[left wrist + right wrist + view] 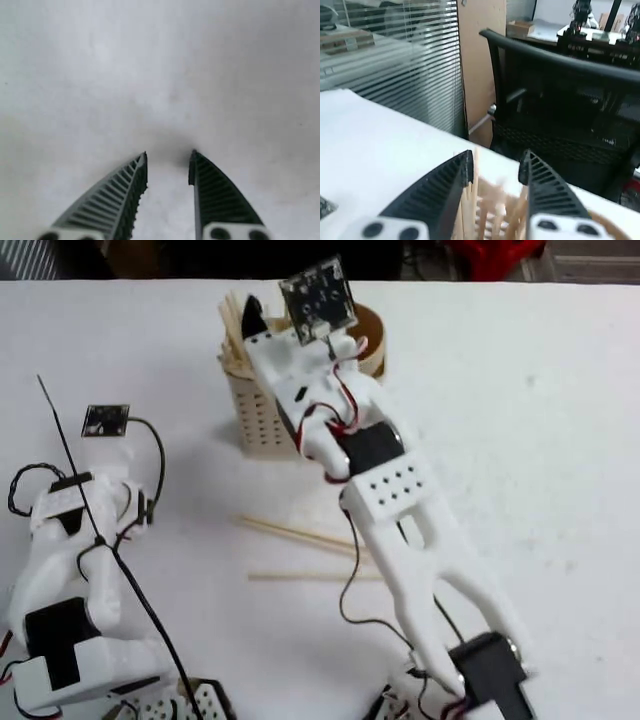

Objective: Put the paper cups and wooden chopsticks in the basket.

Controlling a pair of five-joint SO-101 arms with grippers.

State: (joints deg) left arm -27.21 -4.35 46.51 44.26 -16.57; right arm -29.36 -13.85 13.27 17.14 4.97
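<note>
**Basket** (pixel 262 420): beige, perforated walls, upright on the table (pixel 520 420). Serves as the landmark for every entry below.

**Wooden chopsticks, stowed** (pixel 233 325): a bundle standing on end inside the basket, at its side away from the paper cup.

**Paper cup** (pixel 372 340): brown, at the basket's other side, partly hidden by the right arm. Whether it sits inside the basket or just against it cannot be told.

**Wooden chopsticks, loose**: two pieces flat on the table in front of the basket, on the arms' side. The nearer one (pixel 300 534) lies slanted. The farther one (pixel 310 577) lies level. They sit close together but apart, and neither is in the basket yet.
- Handling, judged: very light, stiff, thin and smooth. They are likely to roll or pivot if pinched off-centre.
- Best hold, judged: across the middle of the length, jaws square to the stick, so that neither end droops.
- The paper cup is judged light and easily crushed. A gentle grip at the rim suits it.

**Right gripper** (pixel 497 160): directly above the basket, jaws parted and holding nothing, with the stowed sticks visible below the gap.

**Left gripper** (pixel 167 160): well to the side of the basket, over bare table, jaws apart and empty.
</note>
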